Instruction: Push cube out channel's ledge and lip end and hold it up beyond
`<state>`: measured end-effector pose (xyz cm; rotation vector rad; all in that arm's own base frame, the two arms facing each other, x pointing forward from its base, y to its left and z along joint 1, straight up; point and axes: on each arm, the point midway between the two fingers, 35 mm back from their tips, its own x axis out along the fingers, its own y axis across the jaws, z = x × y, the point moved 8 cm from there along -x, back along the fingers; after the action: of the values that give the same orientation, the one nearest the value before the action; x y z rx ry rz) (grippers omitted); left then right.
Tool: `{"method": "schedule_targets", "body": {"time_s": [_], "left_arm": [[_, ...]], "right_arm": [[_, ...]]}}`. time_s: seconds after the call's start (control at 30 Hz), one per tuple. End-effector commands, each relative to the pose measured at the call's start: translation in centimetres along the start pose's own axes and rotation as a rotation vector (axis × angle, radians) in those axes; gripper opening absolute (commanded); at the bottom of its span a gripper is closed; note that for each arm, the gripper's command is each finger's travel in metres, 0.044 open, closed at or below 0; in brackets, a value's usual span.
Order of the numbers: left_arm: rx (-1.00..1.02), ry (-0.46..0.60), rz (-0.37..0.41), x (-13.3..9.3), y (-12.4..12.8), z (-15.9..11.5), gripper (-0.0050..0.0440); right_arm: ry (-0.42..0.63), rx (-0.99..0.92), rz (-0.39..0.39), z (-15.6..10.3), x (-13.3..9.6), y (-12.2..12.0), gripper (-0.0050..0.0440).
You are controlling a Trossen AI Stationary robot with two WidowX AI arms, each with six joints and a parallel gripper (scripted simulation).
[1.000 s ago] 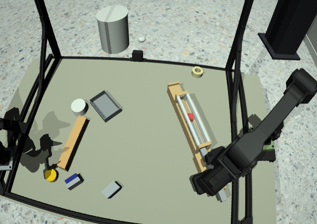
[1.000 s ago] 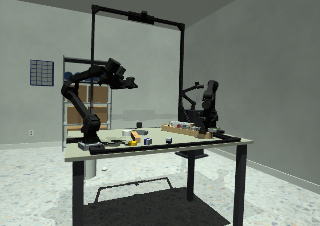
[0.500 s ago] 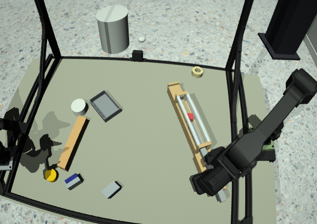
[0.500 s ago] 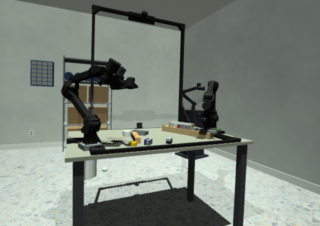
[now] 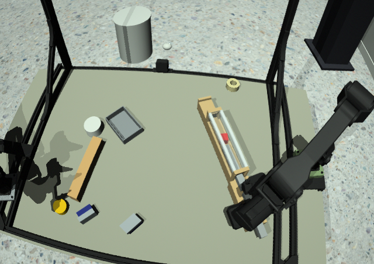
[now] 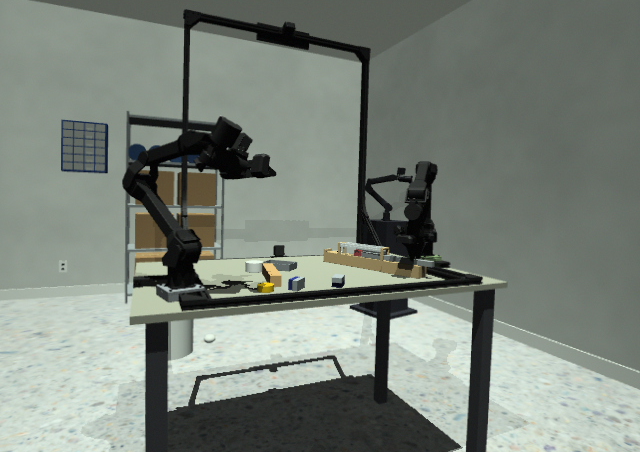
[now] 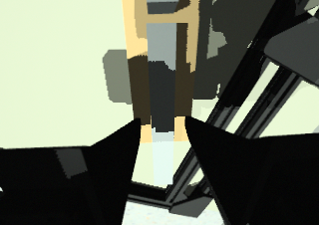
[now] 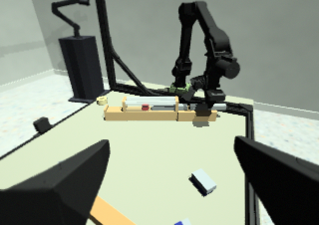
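Red is showing through the clear middle of the wooden channel (image 5: 215, 134) (image 6: 356, 261) (image 7: 166, 18) (image 8: 142, 114): the little cube (image 5: 224, 138) (image 6: 357, 252) (image 8: 145, 107) is sitting inside it, between the two ends. Past one end, the short ledge (image 5: 207, 106) is sticking out with its raised lip (image 5: 204, 98). A yellowish ring (image 5: 228, 87) (image 8: 102, 101) is lying near that end of the channel. At the other end, a long grey bar (image 5: 261, 231) (image 6: 424, 263) (image 7: 161, 96) (image 8: 218, 107) is poking into the channel, with its back part going out past the wood.

Over that end of the channel, the left gripper (image 5: 241, 214) (image 6: 413, 256) (image 7: 162, 121) (image 8: 207, 106) is pointing down. Its fingers are standing partly apart, one on each side of the bar, and they are not squeezing anything. The right gripper (image 6: 271, 172) (image 8: 171, 143) is hanging in the air, well apart from the channel, with its fingers wide open and nothing between them.

Across the table (image 5: 169, 165) (image 6: 320, 271) (image 7: 60, 61) (image 8: 150, 165) from the channel, a grey tray (image 5: 125, 124) (image 6: 280, 264) is resting near a white round block (image 5: 93, 125) (image 6: 254, 266). An orange block (image 5: 86, 169) (image 6: 271, 274) (image 8: 112, 212) is lying farther from the channel than the tray.
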<state>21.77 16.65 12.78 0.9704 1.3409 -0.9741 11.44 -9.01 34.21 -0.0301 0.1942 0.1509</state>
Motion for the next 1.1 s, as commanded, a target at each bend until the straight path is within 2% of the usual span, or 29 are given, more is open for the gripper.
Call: {"method": "schedule_targets", "body": {"time_s": [0.0,0.07,0.13,0.3,0.37,0.8,0.87,1.0,1.07], "left_arm": [[0.000,0.001,0.004,-0.3,0.1,0.0,0.0200],[0.000,0.002,0.003,-1.4,0.2,0.0,0.0200],[0.000,0.002,0.003,-1.4,0.2,0.0,0.0200],[0.001,0.003,0.001,-6.4,0.1,0.1,0.0200],[0.001,0.003,0.001,-7.3,-0.1,0.2,0.0200],[0.004,-0.003,-0.007,-6.9,-0.1,0.1,0.0200],[0.003,-0.002,-0.006,-6.9,0.0,-1.2,0.0200],[0.001,0.002,0.000,-6.8,0.1,-6.2,0.0200],[0.001,0.003,0.001,-6.8,0.0,-6.7,0.0200]], "right_arm": [[0.002,-0.004,-0.004,0.0,0.0,0.0,0.0400],[0.002,-0.004,-0.004,0.0,0.0,0.0,0.0400],[0.002,-0.004,-0.004,0.0,0.0,0.0,0.0400],[0.002,-0.004,-0.004,0.0,0.0,0.0,0.0400],[0.002,-0.004,-0.004,0.0,0.0,0.0,0.0400],[0.002,-0.004,-0.004,0.0,0.0,0.0,0.0400],[0.002,-0.004,-0.004,0.0,0.0,0.0,0.0400],[0.002,-0.004,-0.004,0.0,0.0,0.0,0.0400],[0.002,-0.004,-0.004,0.0,0.0,0.0,0.0400]]}}
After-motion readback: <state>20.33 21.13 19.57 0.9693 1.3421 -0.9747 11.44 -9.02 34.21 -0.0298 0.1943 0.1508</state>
